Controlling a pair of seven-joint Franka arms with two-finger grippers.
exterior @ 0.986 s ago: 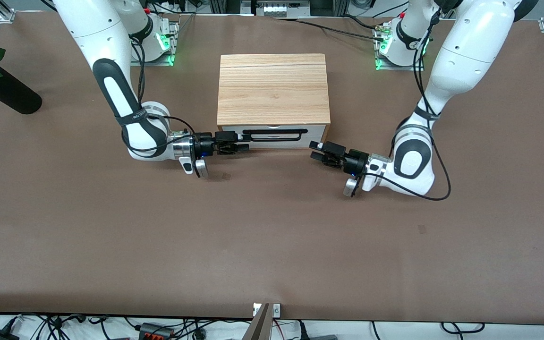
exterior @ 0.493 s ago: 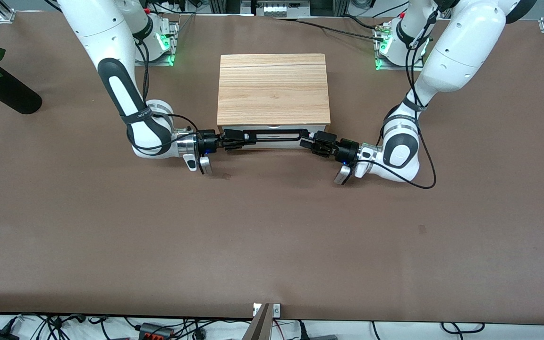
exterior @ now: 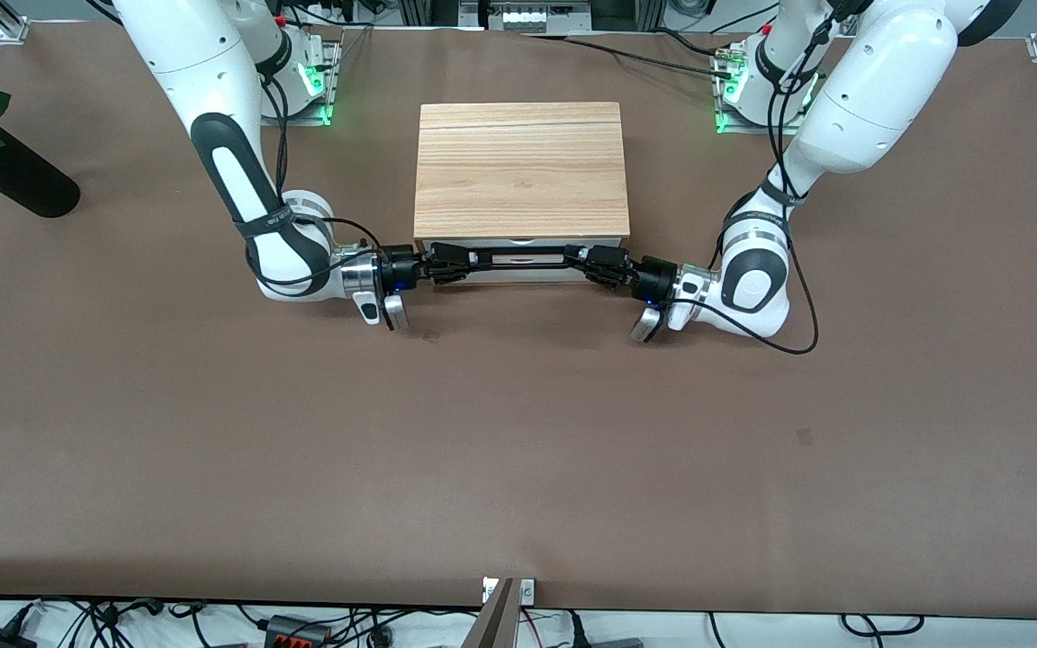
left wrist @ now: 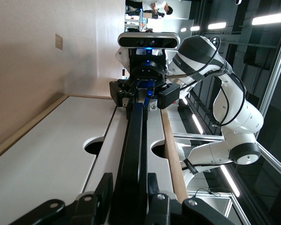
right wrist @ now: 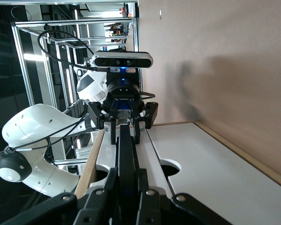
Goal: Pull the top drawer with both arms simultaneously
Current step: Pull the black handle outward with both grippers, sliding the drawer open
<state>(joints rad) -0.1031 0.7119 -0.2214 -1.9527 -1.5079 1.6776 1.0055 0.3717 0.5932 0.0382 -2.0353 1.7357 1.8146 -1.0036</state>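
Observation:
The top drawer (exterior: 536, 247) sits shut in the wooden box (exterior: 520, 166), its white front flush with the box. Its black bar handle (exterior: 523, 257) runs across the front. My right gripper (exterior: 464, 264) is at the handle's end toward the right arm, shut on the bar (right wrist: 129, 154), with my right gripper (right wrist: 129, 187) pressing both sides. My left gripper (exterior: 583, 258) is at the other end. In the left wrist view my left gripper (left wrist: 130, 192) straddles the bar (left wrist: 133, 140), fingers set wider than the right's. Each wrist view shows the other gripper at the bar's other end.
The lower drawer front (exterior: 518, 274) lies just under the handle. A black vase with a red rose (exterior: 10, 175) lies at the right arm's end of the table. Both forearms lie low over the brown table (exterior: 518, 450) beside the box.
Both grippers slid inward along the drawer front. The left gripper came in to the handle's end; the right moved further onto the bar. The drawer has not moved.

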